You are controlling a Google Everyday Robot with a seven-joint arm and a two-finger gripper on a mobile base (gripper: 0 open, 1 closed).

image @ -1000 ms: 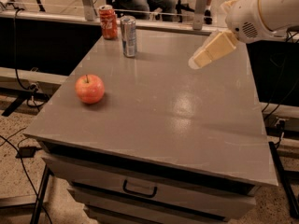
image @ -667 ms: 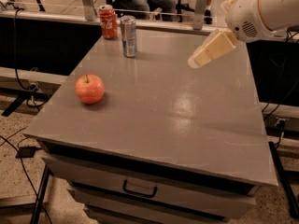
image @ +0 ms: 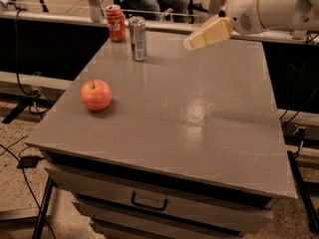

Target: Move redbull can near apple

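- The redbull can (image: pixel 138 38) stands upright near the far left corner of the table (image: pixel 209 118), just in front of a red soda can (image: pixel 116 23) and well apart from the apple (image: pixel 96 94).
- The gripper (image: pixel 200 38) hangs above the table's far side, right of the can, touching nothing. It is wide open.
- The can is probably light, with thin, smooth metal walls that tip or dent easily.
- A gentle grasp across its middle looks safest.

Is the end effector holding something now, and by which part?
Nothing. The end effector hangs over the far part of the table, apart from the redbull can.
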